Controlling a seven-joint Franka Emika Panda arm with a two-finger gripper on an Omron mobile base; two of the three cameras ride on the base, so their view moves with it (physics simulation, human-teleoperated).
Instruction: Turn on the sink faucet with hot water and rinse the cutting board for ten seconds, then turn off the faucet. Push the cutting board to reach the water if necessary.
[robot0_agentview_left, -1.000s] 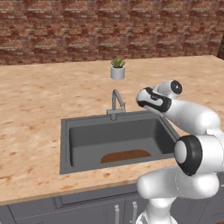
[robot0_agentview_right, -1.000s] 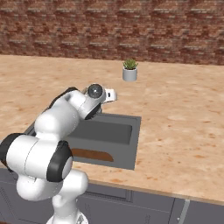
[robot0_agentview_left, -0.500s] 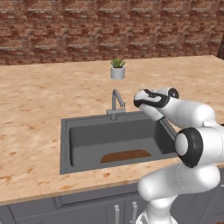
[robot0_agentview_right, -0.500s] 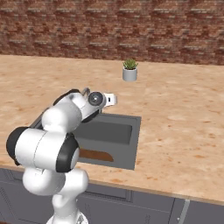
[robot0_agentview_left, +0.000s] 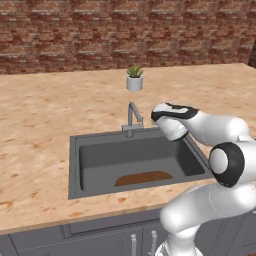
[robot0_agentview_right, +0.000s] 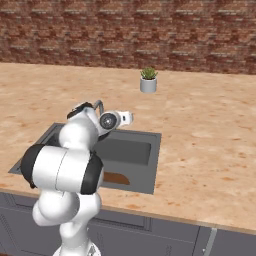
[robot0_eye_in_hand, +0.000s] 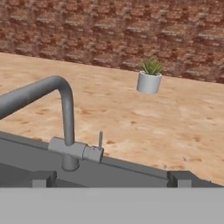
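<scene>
The sink faucet (robot0_agentview_left: 132, 117), a grey gooseneck tap, stands at the back rim of the dark sink (robot0_agentview_left: 75, 165). No water shows at the spout. The reddish-brown cutting board (robot0_agentview_left: 144, 178) lies flat on the basin floor near the front wall, also in the right base view (robot0_agentview_right: 115, 178). My gripper (robot0_agentview_left: 167, 114) hovers just right of the tap, over the basin's back right corner. In the hand view my gripper (robot0_eye_in_hand: 111, 179) is open, its fingertips (robot0_eye_in_hand: 43, 178) wide apart with nothing between them. The faucet's thin lever (robot0_eye_in_hand: 100, 140) stands upright, ahead and slightly left.
A small potted plant (robot0_agentview_left: 134, 79) in a white pot sits on the wooden counter behind the sink, in front of the brick wall. The counter (robot0_agentview_left: 35, 125) spreads wide on both sides of the basin. Grey cabinet fronts (robot0_agentview_right: 150, 235) run below.
The hand has moved a little left and down, closer to the faucet. The cutting board and tap have not moved.
</scene>
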